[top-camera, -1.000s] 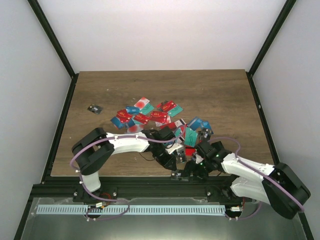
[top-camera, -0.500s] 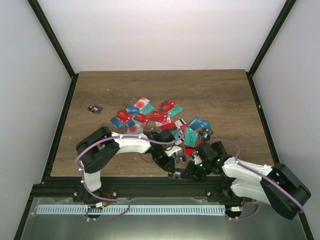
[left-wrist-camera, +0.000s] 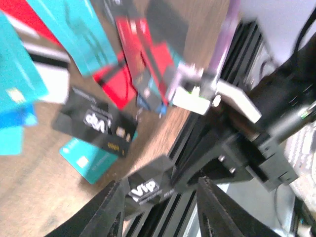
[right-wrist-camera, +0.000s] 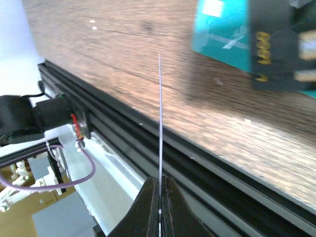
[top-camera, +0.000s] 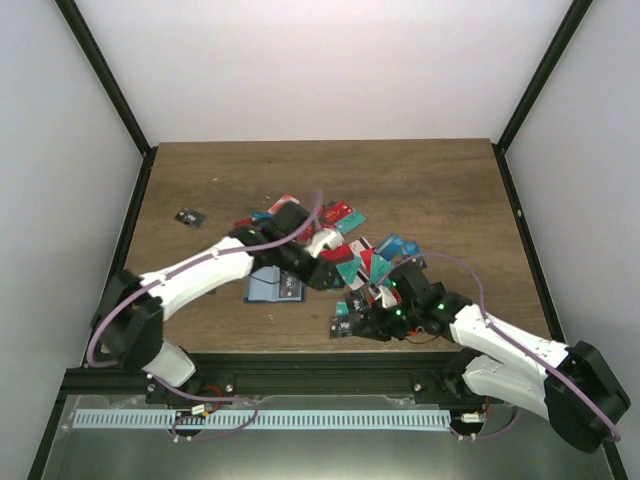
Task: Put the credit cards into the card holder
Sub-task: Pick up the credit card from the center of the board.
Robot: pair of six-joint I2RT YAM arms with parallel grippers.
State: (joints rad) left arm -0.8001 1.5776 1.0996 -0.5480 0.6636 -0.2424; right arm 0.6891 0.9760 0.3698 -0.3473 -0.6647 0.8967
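Red, teal, blue and black credit cards [top-camera: 335, 228] lie scattered mid-table. The card holder [top-camera: 272, 288], flat and blue, rests left of them beside my left forearm. My right gripper [top-camera: 358, 323] hovers near the front edge, shut on a black VIP card [top-camera: 343, 326]. The right wrist view shows that card edge-on [right-wrist-camera: 159, 113] between the closed right gripper [right-wrist-camera: 159, 185]. My left gripper [top-camera: 342, 272] is over the pile's near side. In the left wrist view the left gripper [left-wrist-camera: 160, 212] stands open, and the held black card [left-wrist-camera: 148, 190] shows beyond it, untouched.
A black card [top-camera: 187, 217] lies alone at the far left. The black front rail [right-wrist-camera: 148, 133] runs just under the right gripper. A second black card [left-wrist-camera: 96, 126] and a teal card [left-wrist-camera: 86, 160] lie near the table's front edge.
My left gripper opened and swung away from the front edge toward the pile, uncovering the card holder. My right gripper shut on the black card and shifted left.
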